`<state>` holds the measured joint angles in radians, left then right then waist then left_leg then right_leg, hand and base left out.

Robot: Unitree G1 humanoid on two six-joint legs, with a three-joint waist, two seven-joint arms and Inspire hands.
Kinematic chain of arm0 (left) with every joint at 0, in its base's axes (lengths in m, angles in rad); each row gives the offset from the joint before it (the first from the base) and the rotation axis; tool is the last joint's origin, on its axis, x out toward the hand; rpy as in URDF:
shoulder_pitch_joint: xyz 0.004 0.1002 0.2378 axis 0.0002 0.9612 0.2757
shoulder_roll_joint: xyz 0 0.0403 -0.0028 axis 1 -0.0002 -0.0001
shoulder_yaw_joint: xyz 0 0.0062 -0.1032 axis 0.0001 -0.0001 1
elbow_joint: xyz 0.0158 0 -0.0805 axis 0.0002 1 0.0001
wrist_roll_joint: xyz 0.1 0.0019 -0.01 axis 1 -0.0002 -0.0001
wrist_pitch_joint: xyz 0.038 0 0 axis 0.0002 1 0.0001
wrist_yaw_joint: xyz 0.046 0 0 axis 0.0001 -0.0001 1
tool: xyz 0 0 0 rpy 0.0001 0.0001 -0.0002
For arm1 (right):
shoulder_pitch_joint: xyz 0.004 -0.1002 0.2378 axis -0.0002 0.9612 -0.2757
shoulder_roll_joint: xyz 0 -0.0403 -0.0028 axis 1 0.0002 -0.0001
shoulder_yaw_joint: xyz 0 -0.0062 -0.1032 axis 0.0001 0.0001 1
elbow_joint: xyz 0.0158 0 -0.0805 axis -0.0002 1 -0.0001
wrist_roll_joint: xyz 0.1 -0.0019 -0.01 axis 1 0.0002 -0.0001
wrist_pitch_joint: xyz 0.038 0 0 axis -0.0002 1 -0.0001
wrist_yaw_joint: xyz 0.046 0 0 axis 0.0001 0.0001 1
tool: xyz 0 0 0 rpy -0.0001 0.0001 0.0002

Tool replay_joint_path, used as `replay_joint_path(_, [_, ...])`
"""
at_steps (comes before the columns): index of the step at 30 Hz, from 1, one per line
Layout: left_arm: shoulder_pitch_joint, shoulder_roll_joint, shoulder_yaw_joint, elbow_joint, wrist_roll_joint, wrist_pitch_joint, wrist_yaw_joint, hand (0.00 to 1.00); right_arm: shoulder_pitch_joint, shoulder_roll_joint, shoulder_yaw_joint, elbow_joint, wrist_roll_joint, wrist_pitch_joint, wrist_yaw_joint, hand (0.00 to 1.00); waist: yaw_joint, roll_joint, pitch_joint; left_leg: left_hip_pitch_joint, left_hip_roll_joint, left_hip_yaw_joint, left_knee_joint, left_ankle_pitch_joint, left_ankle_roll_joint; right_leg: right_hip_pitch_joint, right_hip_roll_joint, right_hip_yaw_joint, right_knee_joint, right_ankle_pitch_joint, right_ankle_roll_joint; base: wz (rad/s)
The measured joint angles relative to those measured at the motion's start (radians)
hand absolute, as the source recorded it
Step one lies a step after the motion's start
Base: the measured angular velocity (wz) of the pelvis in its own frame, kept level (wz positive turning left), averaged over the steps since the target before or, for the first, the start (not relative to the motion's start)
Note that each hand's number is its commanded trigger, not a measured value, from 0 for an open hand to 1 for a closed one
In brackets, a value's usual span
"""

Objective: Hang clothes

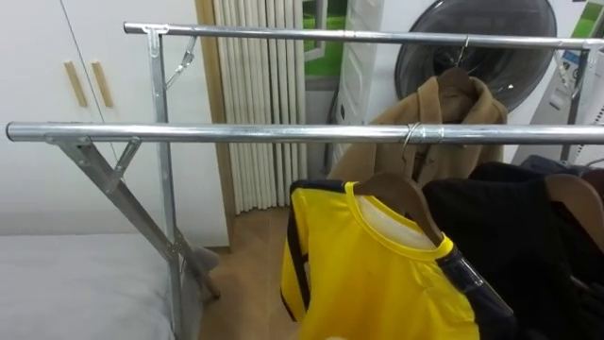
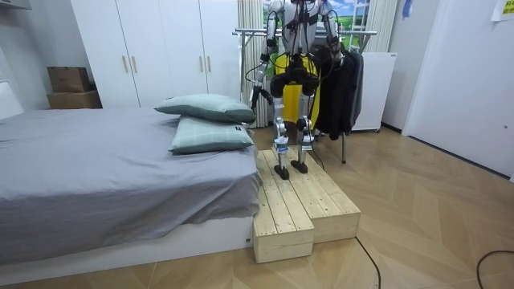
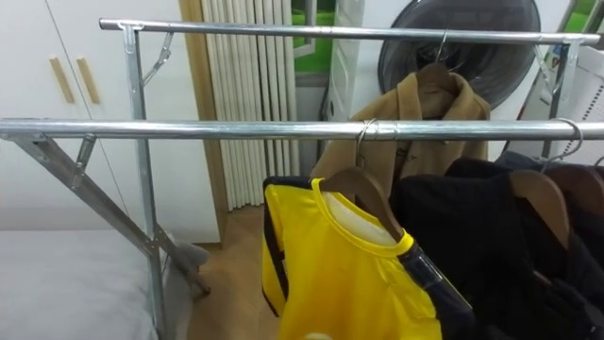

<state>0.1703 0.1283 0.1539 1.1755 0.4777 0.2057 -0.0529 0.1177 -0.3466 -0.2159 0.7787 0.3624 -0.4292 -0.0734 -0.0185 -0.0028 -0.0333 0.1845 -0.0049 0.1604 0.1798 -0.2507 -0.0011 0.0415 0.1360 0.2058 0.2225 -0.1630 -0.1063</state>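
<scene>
A yellow jersey with dark trim hangs on a wooden hanger. The hanger's hook is over the near metal rail of the clothes rack, right of centre. Just right of it, black garments hang on further wooden hangers on the same rail. A tan coat hangs from the far rail. In the room view I stand on a wooden platform facing the rack. My left hand is low by my side and my right hand is raised, both too small to read.
The rack's slanted brace and upright post stand at the left, over the grey bed with two pillows. White wardrobes and a curtain are behind. The left half of the near rail is bare.
</scene>
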Motion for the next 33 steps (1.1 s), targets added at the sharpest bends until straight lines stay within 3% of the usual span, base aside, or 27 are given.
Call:
replay_joint_path(8, [-0.005,-0.01,-0.001,0.0,0.065,0.014,0.002,0.0,0.001,-0.013,-0.001,0.007,-0.077,0.0,-0.079,0.0,0.0,0.0,0.0004,0.0,0.0,-0.001,0.0,0.0,0.0,0.004,-0.002,-0.008,-0.004,-0.001,-0.001,0.02])
replay_joint_path(12, [-0.006,-0.01,-0.012,0.0,0.063,0.016,0.006,0.0,0.001,0.004,0.004,0.01,-0.148,0.0,-0.141,0.0,0.001,-0.001,0.0009,0.005,0.001,-0.002,0.001,0.0,0.0,0.017,-0.001,-0.003,-0.016,0.0,-0.001,0.04])
replay_joint_path(16, [-0.005,-0.009,-0.035,0.001,0.013,0.016,0.029,0.0,-0.014,0.06,0.036,0.007,-0.211,0.0,-0.174,0.0,0.01,-0.006,0.0035,0.019,0.005,-0.003,0.001,0.0,0.0,0.032,0.001,-0.001,-0.019,0.001,-0.004,-0.05])
replay_joint_path(19, [0.002,-0.008,-0.041,0.004,-0.043,0.014,0.049,0.0,-0.06,0.13,0.037,0.005,-0.271,0.007,-0.162,0.0,0.013,-0.008,0.0049,0.023,0.008,-0.009,0.003,0.0,0.0,0.031,0.01,0.02,-0.019,0.005,-0.01,-0.21])
replay_joint_path(21, [0.003,-0.006,-0.052,0.009,-0.096,0.009,0.054,0.0,-0.082,0.16,0.038,-0.021,-0.306,0.036,-0.152,0.0,0.012,-0.008,0.0058,0.02,0.009,-0.008,0.007,0.0,0.0,0.027,0.012,0.025,-0.017,0.007,-0.012,-0.19])
replay_joint_path(23, [0.005,-0.005,-0.06,0.009,-0.154,-0.003,0.065,0.0,-0.089,0.203,0.053,-0.118,-0.335,0.11,-0.132,0.0,0.014,-0.006,0.0094,0.01,0.01,-0.008,0.009,0.0,0.0,0.006,0.02,0.044,-0.001,0.006,-0.014,-0.2])
replay_joint_path(24, [0.006,-0.004,-0.059,0.009,-0.168,-0.008,0.065,0.0,-0.088,0.212,0.056,-0.154,-0.336,0.13,-0.13,0.0,0.014,-0.007,0.0107,0.004,0.01,-0.008,0.008,0.0,0.0,-0.003,0.022,0.047,0.002,0.006,-0.014,-0.27])
replay_joint_path(25, [0.006,-0.001,-0.06,0.008,-0.191,-0.022,0.069,0.0,-0.086,0.224,0.08,-0.221,-0.334,0.163,-0.12,0.0,0.014,-0.007,0.0233,0.0,0.012,-0.009,0.008,0.0,0.0,-0.011,0.025,0.053,0.003,0.01,-0.017,-0.23])
replay_joint_path(26, [0.009,0.0,-0.06,0.008,-0.203,-0.034,0.071,0.0,-0.077,0.226,0.103,-0.272,-0.333,0.184,-0.11,0.0,0.013,-0.006,0.0306,-0.006,0.013,-0.009,0.008,0.0,0.0,-0.018,0.027,0.056,0.005,0.011,-0.018,-0.19])
replay_joint_path(29, [0.019,0.001,-0.062,0.005,-0.213,-0.065,0.071,0.0,-0.064,0.226,0.121,-0.372,-0.332,0.235,-0.098,0.0,0.006,-0.008,0.0336,-0.027,0.012,-0.008,0.007,0.0,0.0,-0.047,0.032,0.064,0.017,0.011,-0.017,-0.07])
replay_joint_path(33, [0.027,0.005,-0.063,0.005,-0.213,-0.08,0.066,0.0,-0.049,0.225,0.152,-0.479,-0.328,0.279,-0.09,0.0,-0.002,-0.004,0.0362,-0.039,0.014,-0.008,0.008,0.0,0.0,-0.062,0.036,0.07,0.019,0.012,-0.019,-0.14])
